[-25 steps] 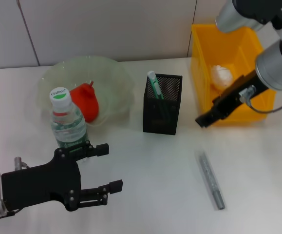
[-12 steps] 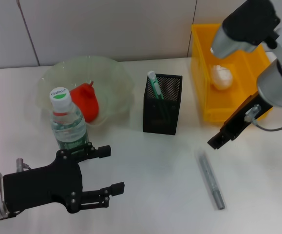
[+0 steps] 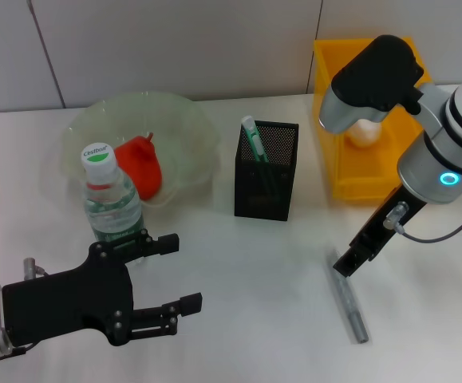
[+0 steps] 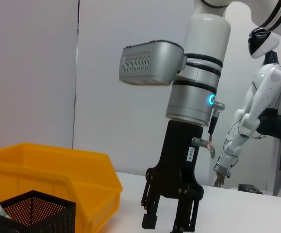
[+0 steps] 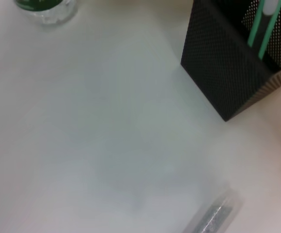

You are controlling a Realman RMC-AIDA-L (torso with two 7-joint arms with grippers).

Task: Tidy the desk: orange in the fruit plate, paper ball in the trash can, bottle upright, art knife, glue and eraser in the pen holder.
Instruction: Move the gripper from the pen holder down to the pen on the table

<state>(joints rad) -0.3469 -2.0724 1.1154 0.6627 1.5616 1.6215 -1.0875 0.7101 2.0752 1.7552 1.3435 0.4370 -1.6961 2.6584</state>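
tool [image 3: 345,264] on right arm spread over art knife [image 3: 347,297]; left wrist view shows it.

The orange [image 3: 140,165], bright red-orange, sits inside the fruit plate [image 3: 187,120], that pale green see-through bowl with the wavy rim at the back left of the desk. The bottle [image 3: 111,202] stands upright just in front of the plate, clear with a green label and a green-topped white cap. The black mesh pen holder [image 3: 266,170] stands mid-desk with a green-and-white stick poking out. The yellow trash can [image 3: 334,128] holds the white paper ball [image 3: 361,134]. A grey art knife [image 3: 349,299] lies flat on the desk in front of the trash can.
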